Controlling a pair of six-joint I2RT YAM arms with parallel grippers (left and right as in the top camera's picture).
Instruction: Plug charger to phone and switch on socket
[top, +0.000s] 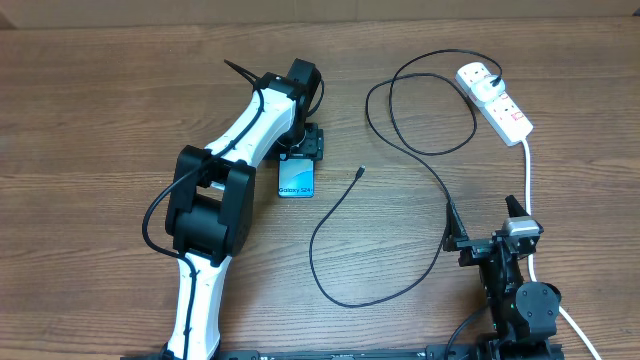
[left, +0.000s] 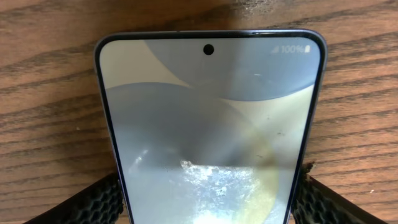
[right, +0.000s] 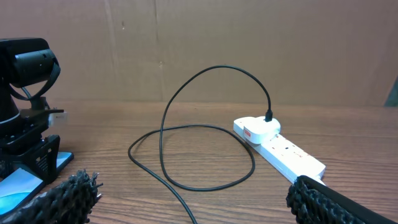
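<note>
- The wooden table (top: 90, 100) lies bare at the far left, its grain running crosswise, with open room out to that edge
- The left arm (top: 215, 190), in white and black shells, reaches out to the phone (top: 296, 180); the phone lies flat near the table's middle, and its far end is hidden under the left gripper (top: 302, 150)
- In the left wrist view the ribbed black fingers (left: 93, 202) flank the phone's glossy, round-cornered glass; the jaws are spread wide, but I cannot tell whether the pads press its rim; the phone's lower part is cut off
- The connector tip (top: 360, 172) rests just right of the phone, apart from it
- The charger (top: 312, 250), a thin black cable, loops loosely across the middle
- The right gripper (top: 485, 222) gapes fully and grasps nothing; cable passes close by its left finger
- The socket (top: 498, 102), a white strip, lies diagonally at the far right; the white plug (top: 475, 75) sits in it; its thick white cord (top: 527, 170) runs down past the arm
</note>
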